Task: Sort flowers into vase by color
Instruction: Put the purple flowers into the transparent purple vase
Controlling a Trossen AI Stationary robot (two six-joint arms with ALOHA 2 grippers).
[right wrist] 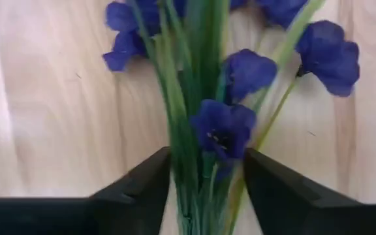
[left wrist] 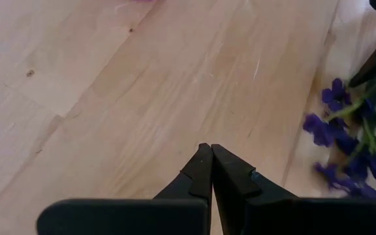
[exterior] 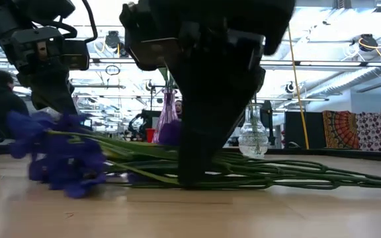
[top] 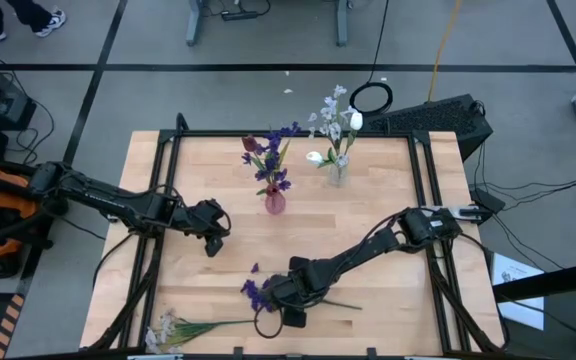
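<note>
On the wooden bench (top: 368, 200), the right tool (top: 286, 300) straddles the purple flower (top: 256, 292) stems near the front edge, fingers spread, while the left tool (top: 211, 238) waits clenched.

Table: pale wooden table (top: 368, 220) with a dark frame.
Landmark: pink vase (top: 274, 202), standing past the table's middle toward the far edge.
Clear vase (top: 337, 172): just right of the pink vase.
Purple flowers (top: 258, 292): lying flat, near-side of the pink vase.
White flower spray (top: 168, 328): lying at the near-left corner.
</note>
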